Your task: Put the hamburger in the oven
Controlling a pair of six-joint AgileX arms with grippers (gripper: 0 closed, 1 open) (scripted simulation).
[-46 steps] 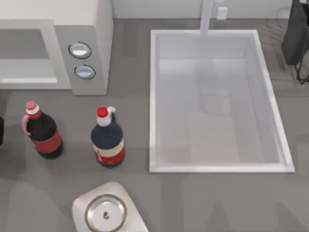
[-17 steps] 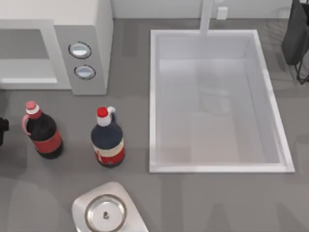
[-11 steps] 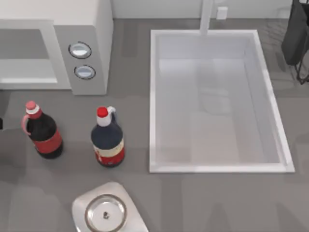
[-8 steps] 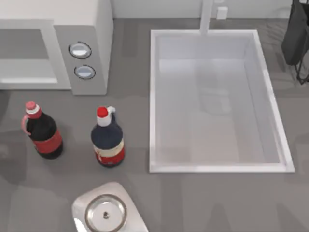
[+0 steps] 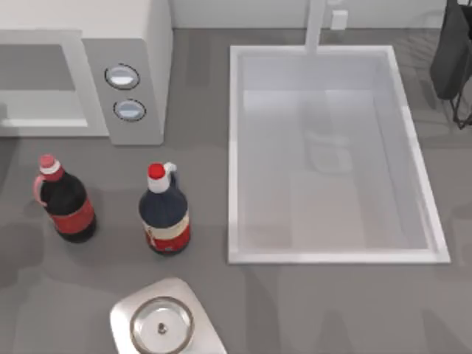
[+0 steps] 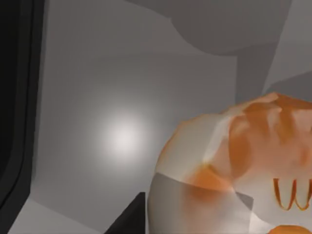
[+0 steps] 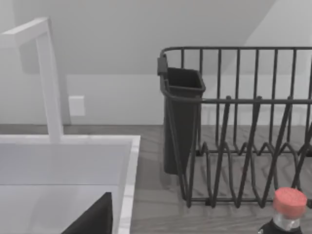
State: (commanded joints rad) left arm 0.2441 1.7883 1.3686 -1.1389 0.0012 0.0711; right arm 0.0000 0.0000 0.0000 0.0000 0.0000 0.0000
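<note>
Hamburger (image 6: 234, 165) close before left wrist camera, oven (image 5: 88, 66) at table's left

We can read one sign: an orange letter W, or a curly M, on the pale wrap of the hamburger (image 6: 234, 180). The labels on the two bottles (image 5: 166, 214) beside it are too small to read.

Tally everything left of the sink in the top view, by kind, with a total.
bottles: 2
oven: 1
steel lid: 1
pale base under the lid: 1
Total: 5
</note>
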